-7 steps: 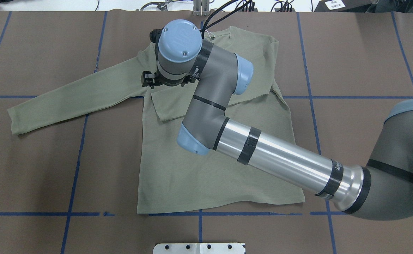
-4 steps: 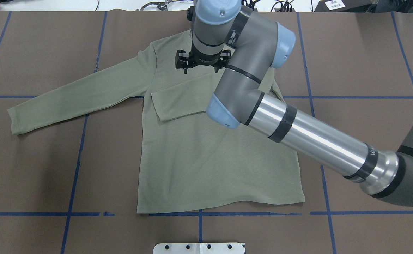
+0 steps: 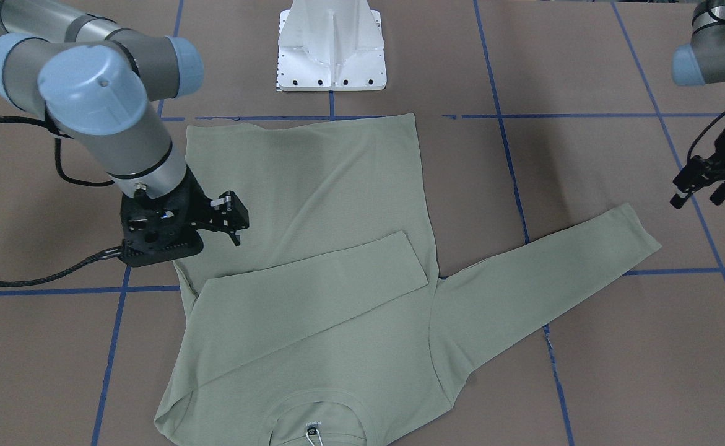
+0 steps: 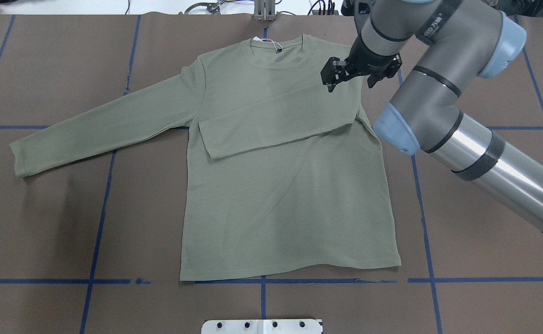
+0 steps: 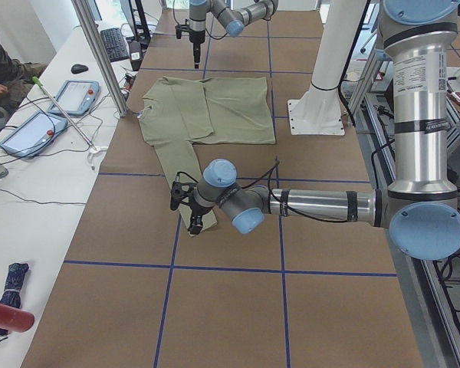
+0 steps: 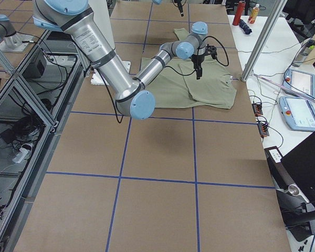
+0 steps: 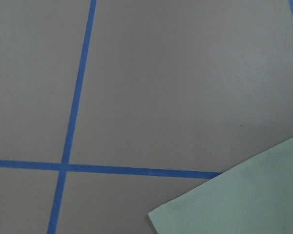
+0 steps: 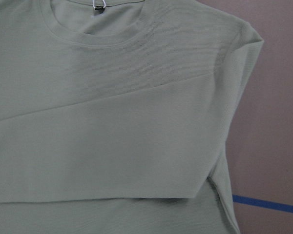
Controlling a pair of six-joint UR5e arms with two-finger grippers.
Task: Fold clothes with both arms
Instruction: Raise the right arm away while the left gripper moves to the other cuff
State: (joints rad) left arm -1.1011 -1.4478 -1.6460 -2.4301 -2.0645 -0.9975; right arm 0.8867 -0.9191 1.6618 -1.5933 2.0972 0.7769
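The clothes, one sage-green long-sleeved shirt [image 4: 280, 185], lie flat with the collar [image 4: 278, 48] at the table's far side. One sleeve [image 4: 276, 125] is folded across the chest. The other sleeve [image 4: 99, 125] stretches out to the overhead view's left. My right gripper [image 4: 351, 80] hovers open and empty over the shoulder of the folded side. My left gripper [image 3: 699, 198] hangs open above bare table just beyond the outstretched cuff [image 3: 638, 232]. The left wrist view shows only that cuff's corner [image 7: 239, 204].
The white pedestal base [image 3: 331, 46] stands at the table's near edge, behind the hem. Blue tape lines [image 4: 99, 218] grid the brown table cover. A side bench with tablets [image 5: 73, 96] and a seated person [image 5: 0, 69] runs along the far side.
My right arm has swung from the folded sleeve's cuff across the chest to the shirt's right shoulder. The sleeve stays folded. The left gripper's edge now shows at the overhead view's left.
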